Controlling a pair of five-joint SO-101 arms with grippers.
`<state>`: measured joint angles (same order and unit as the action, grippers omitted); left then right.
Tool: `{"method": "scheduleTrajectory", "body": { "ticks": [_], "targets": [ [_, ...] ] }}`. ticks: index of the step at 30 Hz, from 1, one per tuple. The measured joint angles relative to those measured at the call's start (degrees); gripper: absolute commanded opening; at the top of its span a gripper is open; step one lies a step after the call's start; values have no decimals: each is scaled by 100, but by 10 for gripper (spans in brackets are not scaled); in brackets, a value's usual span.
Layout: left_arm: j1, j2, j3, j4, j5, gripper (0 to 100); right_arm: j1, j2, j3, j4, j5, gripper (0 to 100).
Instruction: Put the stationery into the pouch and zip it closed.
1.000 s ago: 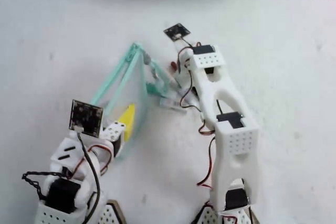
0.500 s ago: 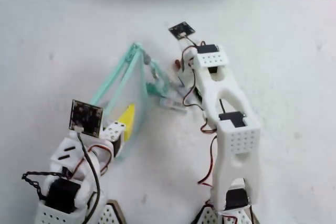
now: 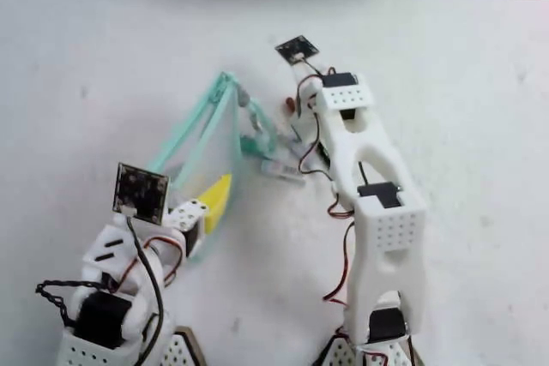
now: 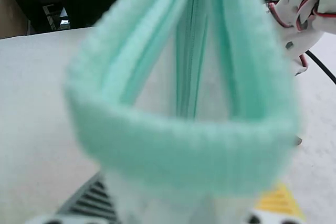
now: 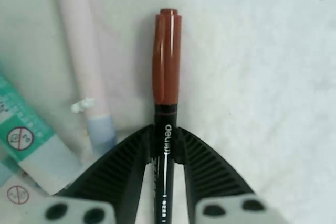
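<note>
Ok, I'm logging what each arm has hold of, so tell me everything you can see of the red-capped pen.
The pen is slim and looks plastic: a glossy dark-red cap on a black barrel with white print. The black ribbed jaws of the right gripper are shut on the barrel just below the cap. It points straight out from them over the white table, beside but apart from a pale pastel pen.

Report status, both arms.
Left gripper clamped on mint-green fabric pouch, mouth open. Right gripper shut on red-capped black pen, lying on white table. Pale pink pen alongside, apart.
</note>
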<state>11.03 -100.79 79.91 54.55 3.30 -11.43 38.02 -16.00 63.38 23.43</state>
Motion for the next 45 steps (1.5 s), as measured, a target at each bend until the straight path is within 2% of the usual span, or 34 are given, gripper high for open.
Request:
{"method": "scheduleTrajectory", "body": {
  "ticks": [6,9,15,22,30,35,39,45],
  "targets": [
    [0,0,0,0,229,249,290,-105,9,44,-738,16],
    [0,0,0,53,492,249,448,-193,18,53,-862,16],
    [0,0,-18,158,492,249,492,-607,26,378,-958,16],
    [0,0,-18,158,492,249,492,-1301,26,1020,-1890,16],
    [0,0,-18,158,492,249,475,-1723,273,1187,-2004,16],
    [0,0,-18,158,492,249,404,-2585,914,1187,-2031,16],
    [0,0,-18,158,492,249,308,-3657,1908,668,-2040,16],
    [0,0,-18,158,492,251,132,-5354,3938,-897,-2040,16]
  ]
}}
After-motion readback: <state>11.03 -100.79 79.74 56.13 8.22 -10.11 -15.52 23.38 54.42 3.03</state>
